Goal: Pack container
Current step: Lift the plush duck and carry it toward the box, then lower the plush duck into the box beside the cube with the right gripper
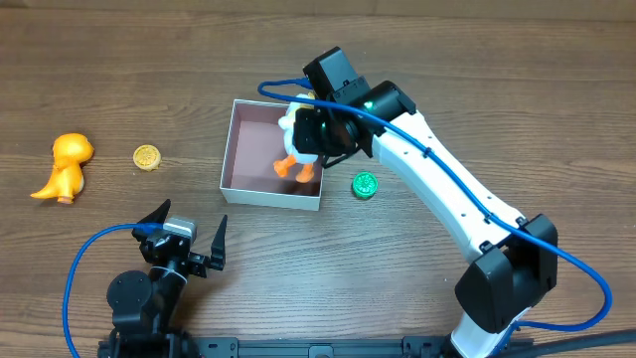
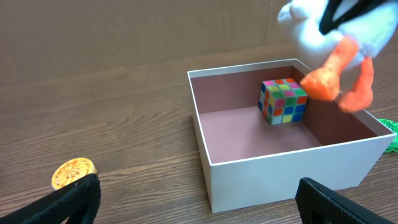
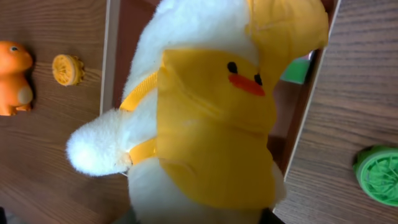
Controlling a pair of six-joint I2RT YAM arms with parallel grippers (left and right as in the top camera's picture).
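Overhead: container [image 1: 250, 149] sits mid-counter [image 1: 477, 80], square, with white walls and a pink floor. Right arm [image 1: 437, 184] reaches in from the near right. Right jaws are clamped on a plush duck [image 1: 298, 134] with a white body and orange feet. The duck hangs over the container's right half and hides the floor beneath it. Left jaws stand wide apart, gripping nothing, raised toward the counter's front edge and apart from the container's near wall.

Left wrist view fills the gap. 1 multicoloured cube [image 2: 283, 100] lies inside the container [image 2: 280, 168], toward the far right corner. The duck [image 2: 323, 37] is aloft, feet dangling above the rim line. Whether they brush the cube, cannot tell. 1 black finger [image 2: 339, 15] presses into the white body.

Right wrist view: the duck [image 3: 205, 112] fills the frame. A yellow face patch with 2 black eyes and an orange beak shows here only. The arm's own fingers are hidden behind the plush. Container walls [image 3: 112, 37] appear as pale strips on either side.

Loose on the counter:
- An orange dinosaur toy [image 1: 65, 164] is at far left, well apart from the container. It also shows in the right wrist view [image 3: 12, 78], not the left.
- 1 gold disc [image 1: 147, 156] lies between the dinosaur and the container.
- 1 green disc [image 1: 365, 185] lies just beside the container's near right corner.
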